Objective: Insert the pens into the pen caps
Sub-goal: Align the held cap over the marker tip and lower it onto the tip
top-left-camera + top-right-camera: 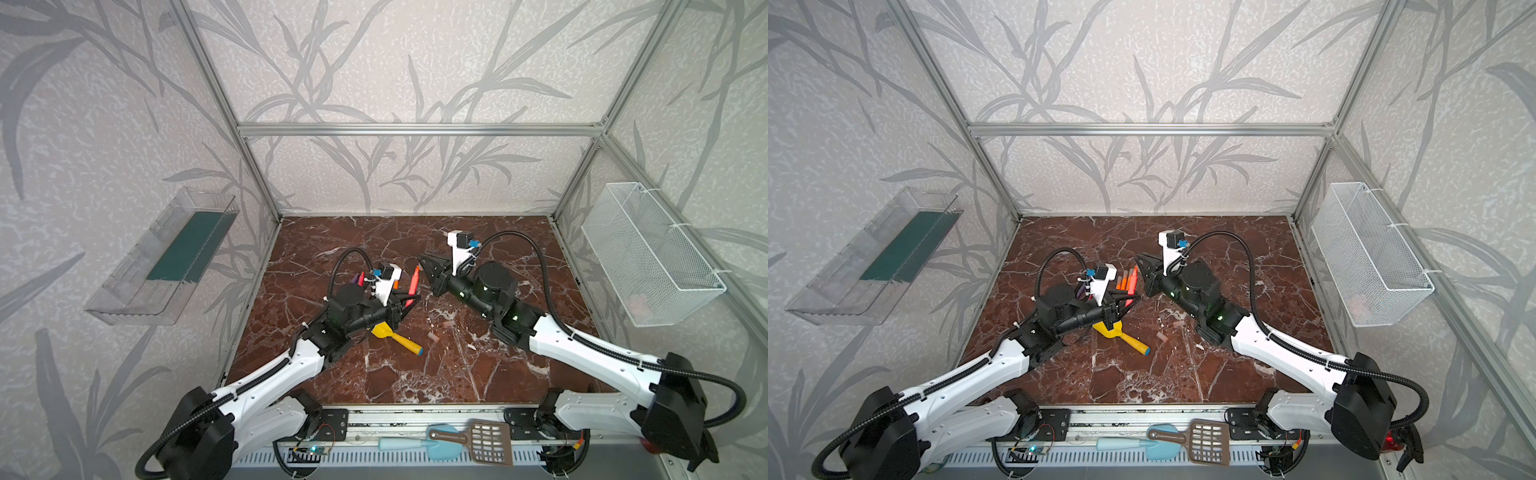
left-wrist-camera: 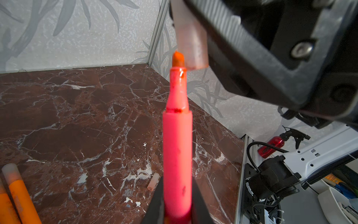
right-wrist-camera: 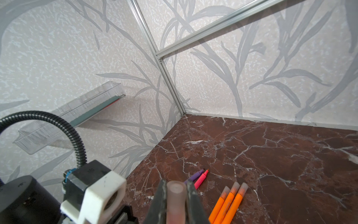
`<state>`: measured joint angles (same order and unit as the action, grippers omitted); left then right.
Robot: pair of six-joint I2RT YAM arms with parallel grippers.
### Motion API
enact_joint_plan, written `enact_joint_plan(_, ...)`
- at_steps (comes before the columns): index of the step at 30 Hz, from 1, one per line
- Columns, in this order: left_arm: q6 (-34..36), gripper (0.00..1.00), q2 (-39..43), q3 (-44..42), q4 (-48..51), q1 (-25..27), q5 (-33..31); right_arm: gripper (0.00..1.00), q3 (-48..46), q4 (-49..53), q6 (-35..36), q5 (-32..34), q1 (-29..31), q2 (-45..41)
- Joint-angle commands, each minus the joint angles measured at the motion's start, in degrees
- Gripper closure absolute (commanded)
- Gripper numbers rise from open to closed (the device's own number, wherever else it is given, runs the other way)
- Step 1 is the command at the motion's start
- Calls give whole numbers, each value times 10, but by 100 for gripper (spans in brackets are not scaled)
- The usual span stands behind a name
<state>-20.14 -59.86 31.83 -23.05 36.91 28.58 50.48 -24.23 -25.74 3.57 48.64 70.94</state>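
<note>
1. Left gripper [image 2: 177,199]: clamped on the pinkish-red pen [image 2: 177,145], held clear of the table [image 2: 77,116].
2. Pen long axis runs straight out of the jaws; tip points at the cap [image 2: 190,46] (just beside its rim, not inside).
3. Right gripper [image 3: 176,194]: clamped on that cap.
4. Pen butt end hidden between the jaws.

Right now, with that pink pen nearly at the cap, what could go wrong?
The tip of the pen sits beside the mouth of the cap, not in it; a push might jam it on the rim, twisting the pen in the left gripper or the cap in the right gripper.
</note>
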Motion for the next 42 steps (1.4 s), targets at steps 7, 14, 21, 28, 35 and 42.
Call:
enact_joint_plan(7, 6, 100, 13, 0, -15, 0, 1, 100, -5, -27, -14, 1, -1, -1)
enact_joint_plan(14, 6, 100, 11, 1, -15, 0, 2, 100, 14, -14, -8, 18, -1, -16)
enact_joint_plan(21, 6, 100, 12, 1, -15, 0, 1, 100, 24, -14, -12, 25, -1, -1)
enact_joint_plan(28, 6, 100, 12, 1, -15, 0, 3, 100, 25, -19, -16, 25, -1, -2)
enact_joint_plan(35, 6, 100, 14, 0, -14, 0, 3, 100, 28, -24, -21, 27, -1, 3)
enact_joint_plan(42, 6, 100, 14, 1, -15, 0, 3, 100, 32, -26, -23, 27, -2, 3)
